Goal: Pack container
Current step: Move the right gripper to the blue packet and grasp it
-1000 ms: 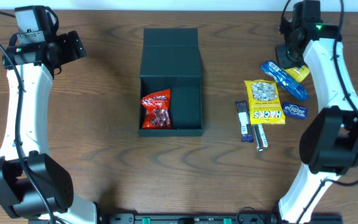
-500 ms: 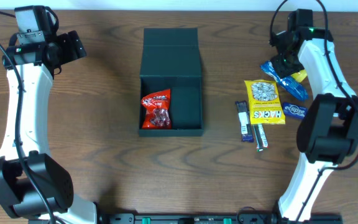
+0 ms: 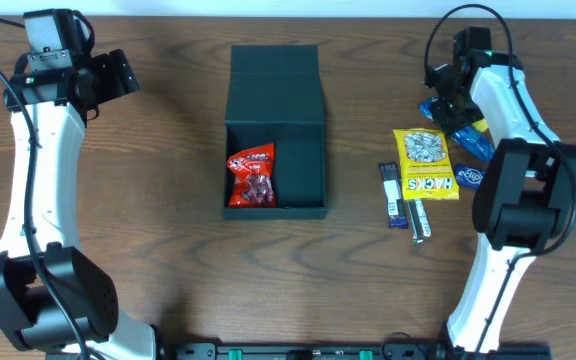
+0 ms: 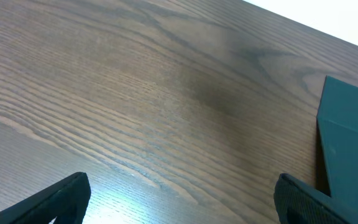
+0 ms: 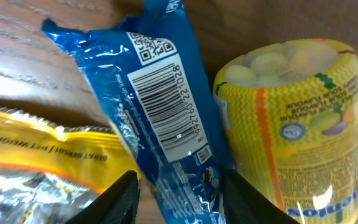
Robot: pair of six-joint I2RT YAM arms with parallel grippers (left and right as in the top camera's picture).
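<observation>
Right of container point(image 3: 275, 130): right gripper point(image 5: 182, 196), fingers straddling blue snack packet point(image 5: 160, 106), pinch or gap unclear; likely light, crinkly, slippery film, best taken mid-length. Left gripper point(image 4: 185, 199) spread wide.

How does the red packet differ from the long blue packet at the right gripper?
Place: the red packet lies in the container; the blue packet lies out on the table.
Shape: the red packet is squat, the blue packet long and narrow.
Grip: the right gripper straddles the blue packet; no gripper is near the red packet.
Both are shiny snack wrappers.
</observation>
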